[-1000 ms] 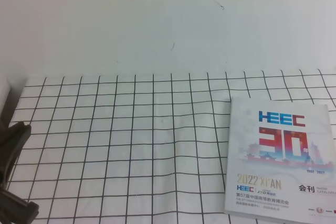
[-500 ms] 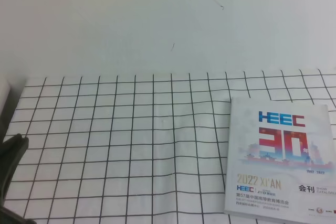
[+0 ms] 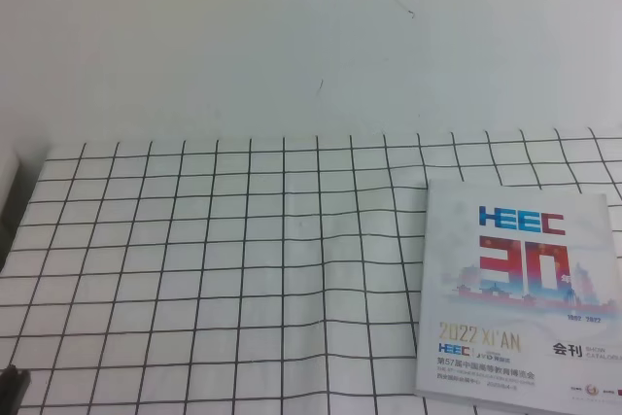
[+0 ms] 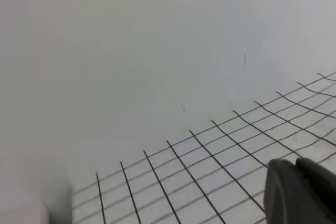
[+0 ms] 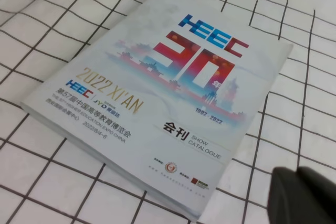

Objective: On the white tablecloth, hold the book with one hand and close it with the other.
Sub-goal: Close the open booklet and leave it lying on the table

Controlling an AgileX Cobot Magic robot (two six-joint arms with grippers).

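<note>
The book [image 3: 518,293] lies closed and flat on the white tablecloth [image 3: 243,269] at the right, with its "HEEC 30" cover facing up. The right wrist view looks down on the same book [image 5: 157,93], and the right gripper [image 5: 298,174] hovers off the book's lower right corner with its dark fingers pressed together, holding nothing. The left gripper [image 4: 296,167] is far from the book over the gridded tablecloth [image 4: 210,161], its two fingers also together. In the high view only a dark sliver of the left arm [image 3: 8,386] shows at the bottom left edge.
A plain white wall [image 3: 292,36] rises behind the cloth's far edge. A pale object [image 3: 6,177] stands at the left border. Open gridded cloth stretches left of the book.
The left arm has drawn back down and out at the lower left of the high view, leaving only a sliver. The book has not moved.
</note>
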